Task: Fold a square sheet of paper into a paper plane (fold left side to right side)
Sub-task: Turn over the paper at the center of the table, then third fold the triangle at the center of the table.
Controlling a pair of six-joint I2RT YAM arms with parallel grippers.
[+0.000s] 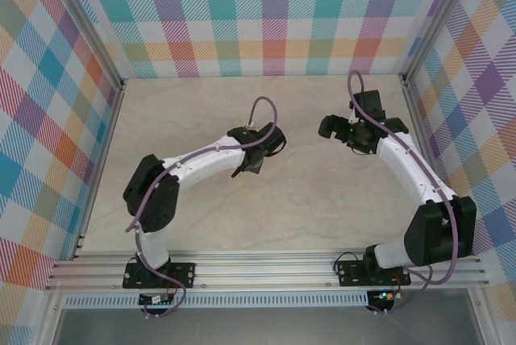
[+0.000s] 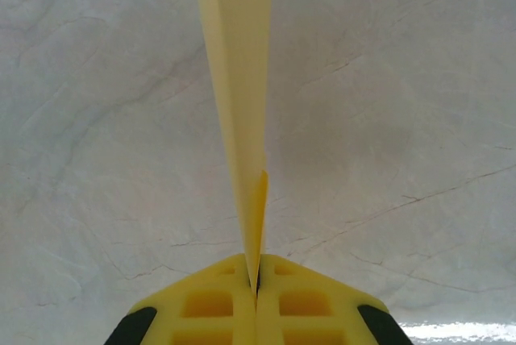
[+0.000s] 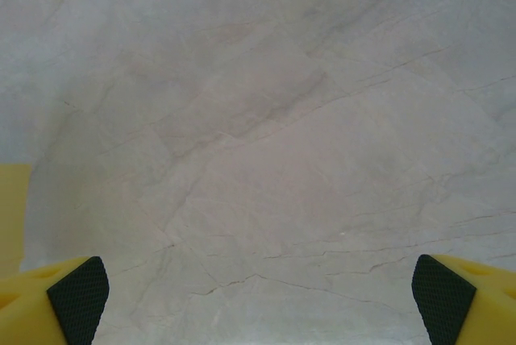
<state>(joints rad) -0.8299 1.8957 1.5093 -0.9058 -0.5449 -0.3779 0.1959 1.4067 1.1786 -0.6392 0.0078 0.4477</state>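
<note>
The square sheet of paper is folded into a narrow yellow paper plane point(image 2: 239, 79), seen edge-on in the left wrist view. It rises from my left gripper point(image 2: 256, 280), whose yellow fingers point(image 2: 205, 305) are shut on its lower end above the pale table. From above, the left gripper point(image 1: 247, 165) sits mid-table, pointing down, and the paper is hidden under it. My right gripper point(image 1: 343, 135) hangs a short way to the right. In the right wrist view this gripper point(image 3: 258, 313) is open wide with nothing between its pads point(image 3: 78, 297). A yellow patch point(image 3: 13, 216) shows at that view's left edge.
The table point(image 1: 266, 216) is a pale marble-patterned surface. Checked fabric walls point(image 1: 266, 14) on aluminium posts close it in at the back and both sides. A metal rail point(image 1: 266, 268) carries both arm bases along the near edge.
</note>
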